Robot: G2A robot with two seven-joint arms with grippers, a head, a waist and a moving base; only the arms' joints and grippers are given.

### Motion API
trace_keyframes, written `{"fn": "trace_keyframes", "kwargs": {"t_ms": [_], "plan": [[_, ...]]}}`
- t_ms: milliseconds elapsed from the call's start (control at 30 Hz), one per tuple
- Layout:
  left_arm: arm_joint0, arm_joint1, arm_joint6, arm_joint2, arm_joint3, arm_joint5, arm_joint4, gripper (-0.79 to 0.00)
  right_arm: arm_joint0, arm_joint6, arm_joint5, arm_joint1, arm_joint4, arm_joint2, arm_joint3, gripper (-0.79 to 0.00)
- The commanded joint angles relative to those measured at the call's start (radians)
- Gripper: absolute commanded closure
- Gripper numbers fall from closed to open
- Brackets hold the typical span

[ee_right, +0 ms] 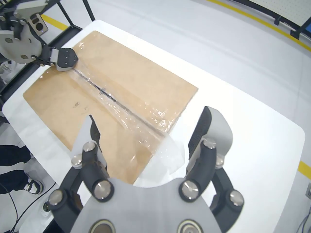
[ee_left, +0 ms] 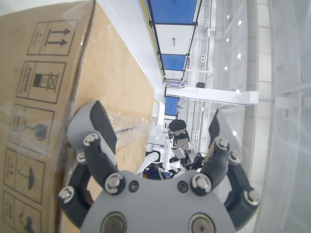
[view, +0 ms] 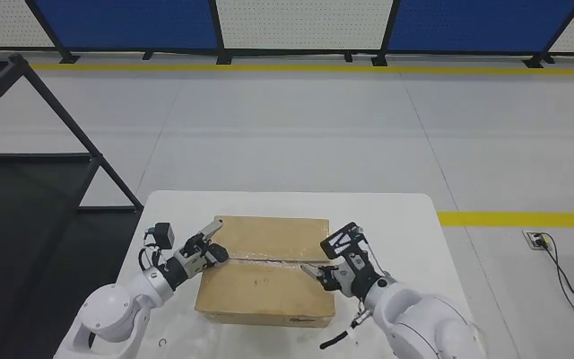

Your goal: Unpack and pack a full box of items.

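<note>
One cardboard box (view: 265,278) is on the table (view: 404,233), lying lengthwise about midway between the left and right edges and nearer the robot's edge than the far edge. It is closed: two top flaps meet at one centre seam, which is covered by one strip of clear tape (view: 269,261) running the full length of the top. At the right end the tape carries past the box edge as one loose, crumpled tail (ee_right: 170,151). Two grippers attend, one at each end of the seam. The left gripper (ee_left: 156,112) is spread wide with nothing between its fingers. One finger pad (ee_right: 65,59) sits at the left end of the taped seam on the top edge, the other stands in the air clear of the box. Contact at the pad cannot be confirmed. The right gripper (ee_right: 148,113) is likewise spread and holds nothing, its fingers straddling the right end of the seam and the tape tail. The box's left end face carries five printed handling-symbol panels (ee_left: 40,81), the lowest cut off. The contents are hidden by the shut flaps. The table's near edge is cut off in the top view. One black metal rack (view: 54,135) stands off the table's left edge.
</note>
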Motion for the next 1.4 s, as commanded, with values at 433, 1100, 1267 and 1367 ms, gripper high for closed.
{"fn": "trace_keyframes", "kwargs": {"t_ms": [433,1100,1267,1367], "plan": [[0.01,0.003,0.007,-0.012,-0.012,-0.004,-0.019,-0.785,0.089,-0.001,0.023,-0.023,0.28,-0.054,0.164,0.0],[0.005,0.004,0.008,-0.005,-0.008,-0.013,-0.032,-0.785,0.384,0.044,0.117,-0.095,0.559,-0.233,0.559,0.0],[0.007,0.005,0.006,-0.009,-0.005,-0.013,-0.035,-0.785,0.332,0.067,0.139,-0.078,0.526,-0.189,0.494,0.0],[0.007,0.006,0.003,-0.011,-0.002,-0.014,-0.035,-0.785,0.289,0.088,0.158,-0.065,0.5,-0.153,0.439,0.0]]}}
